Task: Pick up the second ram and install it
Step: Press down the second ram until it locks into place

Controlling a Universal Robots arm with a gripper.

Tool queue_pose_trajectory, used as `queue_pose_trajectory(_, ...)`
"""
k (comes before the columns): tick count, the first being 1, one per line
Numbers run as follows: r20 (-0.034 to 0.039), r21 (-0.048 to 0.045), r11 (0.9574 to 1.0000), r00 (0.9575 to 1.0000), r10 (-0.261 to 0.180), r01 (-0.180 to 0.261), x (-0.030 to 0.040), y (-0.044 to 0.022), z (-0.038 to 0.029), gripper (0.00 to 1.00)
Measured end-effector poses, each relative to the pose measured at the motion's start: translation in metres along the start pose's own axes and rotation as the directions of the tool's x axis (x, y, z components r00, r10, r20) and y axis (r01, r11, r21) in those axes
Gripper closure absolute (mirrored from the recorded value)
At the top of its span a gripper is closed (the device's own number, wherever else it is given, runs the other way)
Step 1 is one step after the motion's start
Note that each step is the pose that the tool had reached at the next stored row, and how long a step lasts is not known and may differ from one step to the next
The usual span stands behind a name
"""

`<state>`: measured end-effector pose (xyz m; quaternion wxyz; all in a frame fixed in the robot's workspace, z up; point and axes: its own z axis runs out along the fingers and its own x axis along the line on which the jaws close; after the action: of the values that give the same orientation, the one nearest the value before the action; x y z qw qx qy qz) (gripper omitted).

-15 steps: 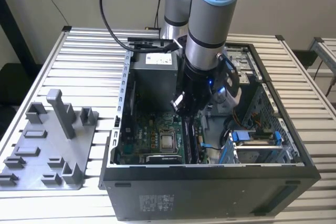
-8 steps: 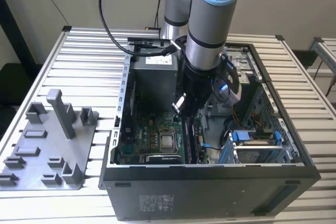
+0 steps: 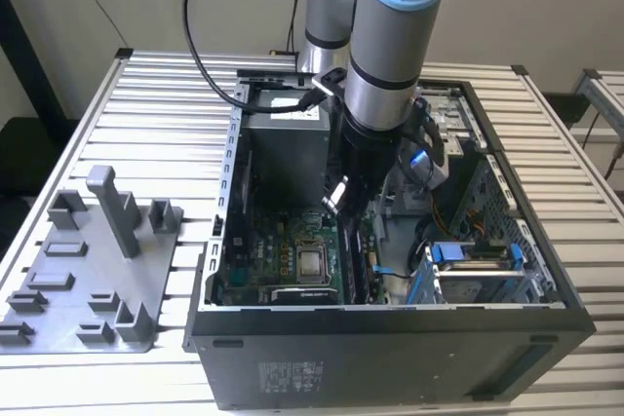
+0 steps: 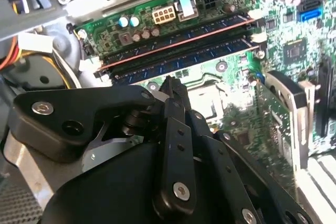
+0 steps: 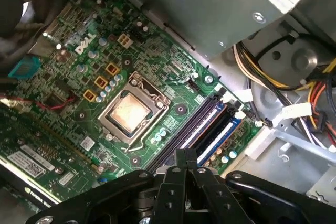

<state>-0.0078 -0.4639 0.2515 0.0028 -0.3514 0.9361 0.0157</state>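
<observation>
Two long dark blue sticks with black chips stand side by side in the motherboard's slots. The second ram (image 4: 181, 59) is the one nearer my fingertips, and it lies level between its white end clips. In the first wrist view the slots (image 5: 207, 124) run out from just beyond the fingertips. My gripper (image 4: 170, 84) is shut with nothing between its fingers, its tip hovering close above the sticks' middle; I cannot tell whether it touches. In the exterior view the gripper (image 3: 341, 204) reaches down inside the open computer case (image 3: 390, 338).
A grey tray (image 3: 88, 280) with an upright post (image 3: 115, 209) lies on the slatted table at the exterior view's left. Inside the case are the processor socket (image 5: 134, 109), the power supply (image 3: 283, 138), loose cables (image 5: 310, 93) and a blue drive cage (image 3: 473, 255).
</observation>
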Motion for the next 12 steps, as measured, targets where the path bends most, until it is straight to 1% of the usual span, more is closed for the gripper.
queue_pose_trajectory(3,-0.0009,-0.0004,0.9985,0.9985,-0.056,0.055,0.0000,0.0000,0.0001,0.89)
queue_pose_trajectory(6,-0.0013,-0.0004,0.9940,0.9940,-0.109,0.109,0.0000,0.0000,0.0003,0.89)
queue_pose_trajectory(9,-0.0012,0.0002,0.9864,0.9864,-0.165,0.165,0.0000,0.0000,0.0004,0.89)
queue_pose_trajectory(12,0.0002,0.0027,0.9763,0.9763,-0.216,0.216,0.0000,0.0000,0.0006,0.89)
